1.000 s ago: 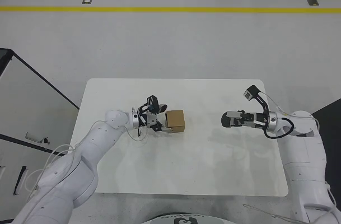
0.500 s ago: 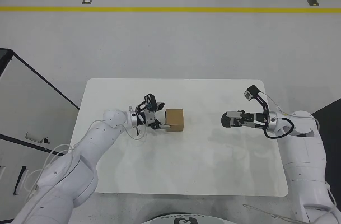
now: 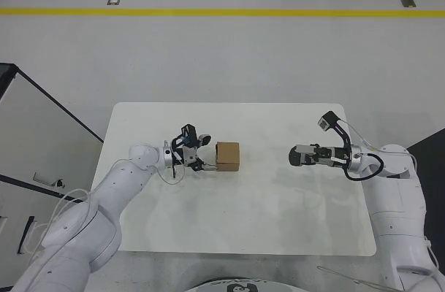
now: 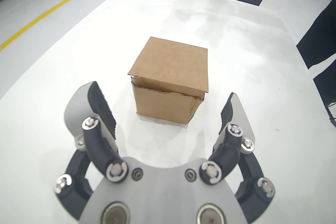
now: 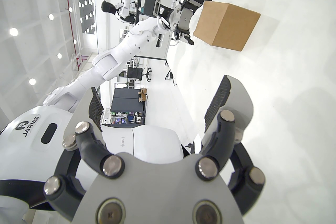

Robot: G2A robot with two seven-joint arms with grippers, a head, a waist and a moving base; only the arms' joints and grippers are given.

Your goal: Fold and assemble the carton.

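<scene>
The carton (image 3: 227,155) stood upright on the white table (image 3: 280,219), slightly toward 12 o'clock from the table's centre in the top view. Its top flap was folded down, with a narrow gap along the edge facing the left gripper (image 3: 204,155). That gripper sat just at the carton's 9 o'clock, jaws spread and not touching it. The right gripper (image 3: 294,155) hovered well apart at 3 o'clock, jaws spread and holding nothing.

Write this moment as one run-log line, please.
carton: top flap down, on table | left gripper: open, facing carton, not touching | right gripper: open, farther off
</scene>
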